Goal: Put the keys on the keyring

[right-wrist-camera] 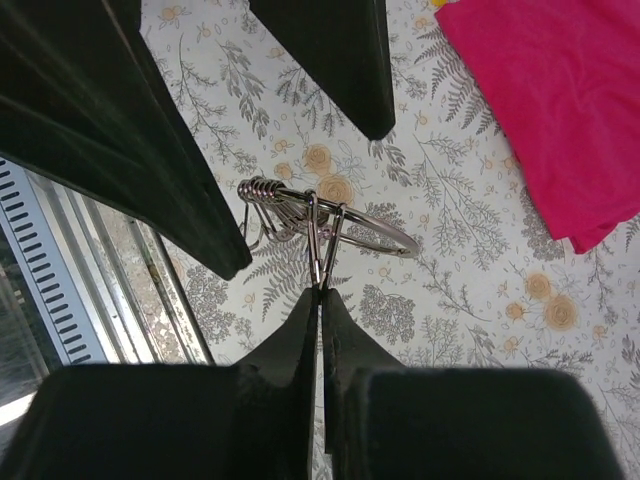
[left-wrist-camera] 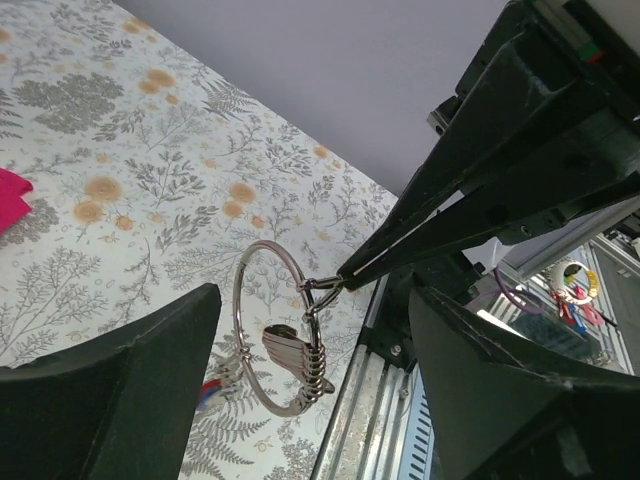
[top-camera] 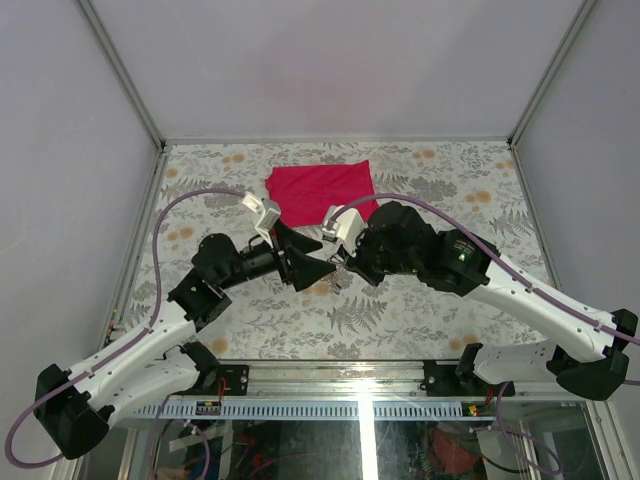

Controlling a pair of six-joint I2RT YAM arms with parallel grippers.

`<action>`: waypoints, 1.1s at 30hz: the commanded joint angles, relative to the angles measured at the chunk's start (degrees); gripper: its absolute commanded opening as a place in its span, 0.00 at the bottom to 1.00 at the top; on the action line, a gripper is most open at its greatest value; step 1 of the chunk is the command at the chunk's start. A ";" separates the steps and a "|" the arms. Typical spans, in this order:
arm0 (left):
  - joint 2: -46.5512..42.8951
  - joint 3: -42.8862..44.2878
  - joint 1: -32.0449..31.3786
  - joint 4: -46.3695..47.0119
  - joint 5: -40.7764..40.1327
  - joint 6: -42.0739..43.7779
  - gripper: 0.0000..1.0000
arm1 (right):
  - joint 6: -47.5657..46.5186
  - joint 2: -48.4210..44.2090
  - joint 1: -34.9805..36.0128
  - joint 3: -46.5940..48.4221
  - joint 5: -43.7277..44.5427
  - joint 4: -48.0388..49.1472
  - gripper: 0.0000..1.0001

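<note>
A: Where's the ring (left-wrist-camera: 268, 243)?

B: Between the two arms, over the middle of the desk, well clear of the cloth (right-wrist-camera: 560, 100). Can't tell if its low edge touches the desk.

A: Keys (left-wrist-camera: 290, 347)?

B: Bunched on the ring's lower arc, wire loops stacked side by side. A red and blue bit shows beside the left finger. No loose key in view.

A: End effectors?

B: Right end effector (right-wrist-camera: 320, 292) is closed and pinches the ring by a small wire loop on its rim. Left end effector (left-wrist-camera: 312, 295) is open, one finger on each side of the ring, nothing in it.

A: So the left takes over the ring?

B: My guess. To do it well, line the pads up with the ring's flat plane and close on bare wire, not on the key bunch. Right shouldn't let go before the left has a firm hold. Go slow, since thin wire pivots easily and the bunch could swing.
</note>
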 commanded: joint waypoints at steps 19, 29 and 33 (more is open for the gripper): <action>4.31 2.70 -1.28 5.70 -0.97 -7.11 0.25 | -1.09 -2.52 0.48 1.19 0.54 6.97 0.00; 2.86 2.56 -1.17 5.00 -2.46 -7.36 0.00 | -0.81 -5.18 0.48 -0.38 3.59 7.51 0.12; 2.10 2.55 -1.17 5.04 -2.68 -7.46 0.00 | 0.31 -8.83 0.49 -3.78 5.67 10.71 0.32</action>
